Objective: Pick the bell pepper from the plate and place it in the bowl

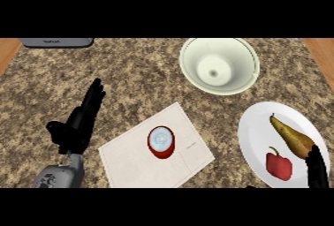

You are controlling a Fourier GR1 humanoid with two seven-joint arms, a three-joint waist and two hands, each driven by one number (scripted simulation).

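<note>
The bell pepper lies in the lower half of the white plate, just below the pear. The right hand comes in over the plate's lower right edge, just beside the pepper and not touching it; how far it is open cannot be told. The bowl stands on the counter above the plate. The left hand, well left of the plate, rests open and empty.

The right hand is showing over the rim of the plate, fingers straight; the bell pepper is sitting just left of it, 1 pear just ahead, the bowl well beyond.
</note>
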